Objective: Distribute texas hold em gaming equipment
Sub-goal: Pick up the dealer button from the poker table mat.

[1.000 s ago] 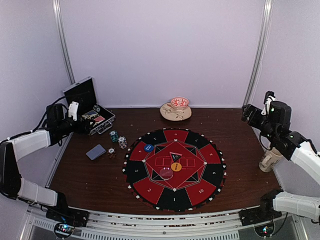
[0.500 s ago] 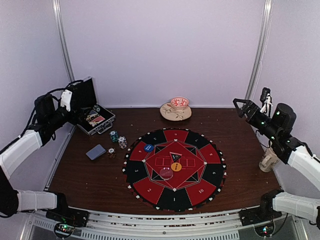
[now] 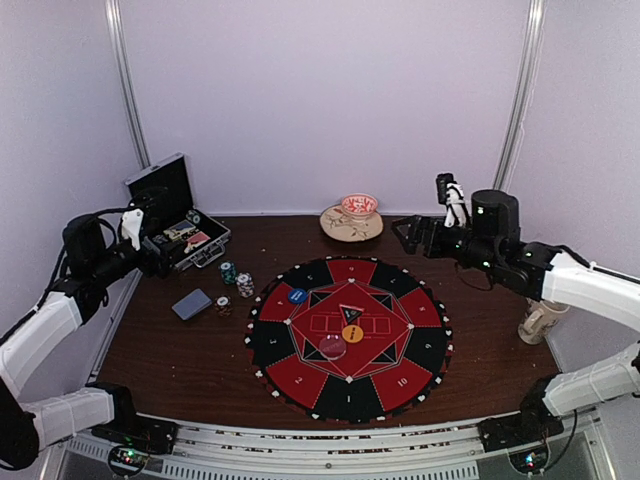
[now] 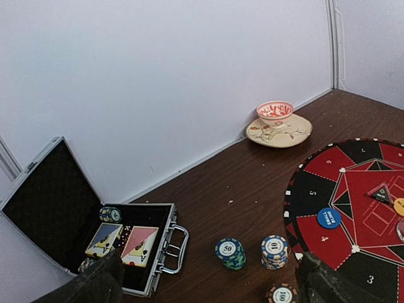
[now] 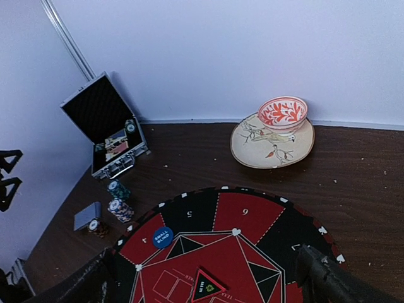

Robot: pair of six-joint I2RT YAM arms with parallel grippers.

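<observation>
Brown tabletop (image 4: 252,183) holds short stacks of stripe-edged poker chips (image 4: 229,252); left pincer (image 4: 208,281) and right pincer (image 5: 208,278) gape empty.

The dark wooden desk (image 3: 480,330) is carrying a round red-and-black mat (image 3: 300,375) at its middle. Left of it, a teal chip stack (image 3: 228,272), a paler stack (image 3: 245,285), a short stack (image 3: 223,305) and a deck of cards (image 3: 191,304) are sitting near an open case (image 3: 190,240), while a plate (image 3: 351,230) is resting by the far wall

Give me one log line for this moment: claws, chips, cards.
left claw: open, empty, near case | right claw: open, empty, raised near mat | chip stacks, card deck: on table left of mat
</observation>
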